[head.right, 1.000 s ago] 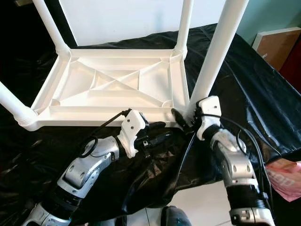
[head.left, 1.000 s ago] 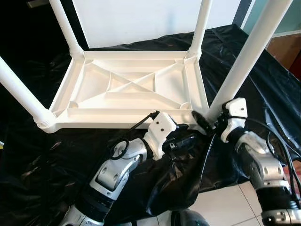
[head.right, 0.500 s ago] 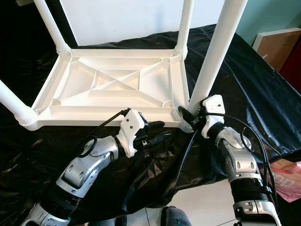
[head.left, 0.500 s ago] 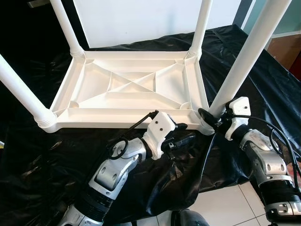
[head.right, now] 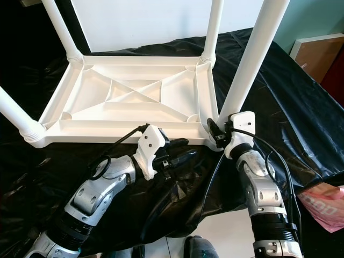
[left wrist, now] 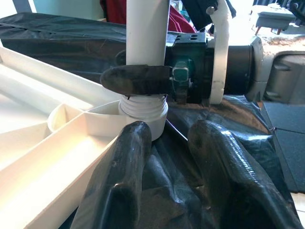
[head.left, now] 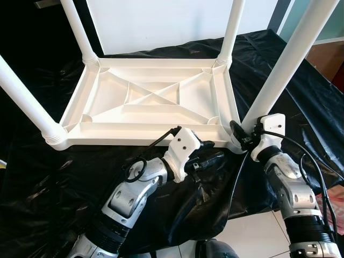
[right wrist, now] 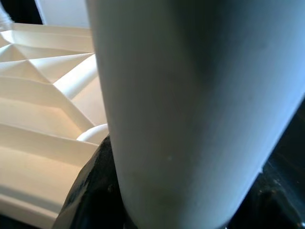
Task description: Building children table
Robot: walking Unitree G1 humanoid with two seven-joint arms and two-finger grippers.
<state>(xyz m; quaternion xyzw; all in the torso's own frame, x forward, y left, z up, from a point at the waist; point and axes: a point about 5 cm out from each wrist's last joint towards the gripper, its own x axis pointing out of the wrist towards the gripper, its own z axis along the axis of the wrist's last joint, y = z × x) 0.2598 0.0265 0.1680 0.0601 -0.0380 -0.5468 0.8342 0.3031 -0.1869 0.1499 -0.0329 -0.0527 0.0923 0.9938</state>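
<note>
A white plastic children's table (head.left: 150,99) lies upside down on a black sheet (head.left: 43,177), with its legs pointing up. My right gripper (head.left: 242,134) is shut on the base of the near right leg (head.left: 285,64), just above its threaded collar. In the left wrist view one black right fingertip (left wrist: 136,80) crosses that leg (left wrist: 147,33). The right wrist view has the leg (right wrist: 190,109) very close. My left gripper (head.left: 209,153) hovers open over the sheet by the table's front edge, with nothing between its fingers (left wrist: 119,191), pointing at that same corner.
The other legs stand at the far left (head.left: 78,29), far right (head.left: 234,29) and near left (head.left: 24,99). A white board (head.left: 177,21) rises behind. Tiled floor (head.left: 252,236), a pink packet (head.right: 322,207) and a brown cabinet (head.right: 317,48) lie to the right.
My right forearm has swung inward and the wrist has turned a little around the leg's base, keeping its hold. The left gripper has hardly moved.
</note>
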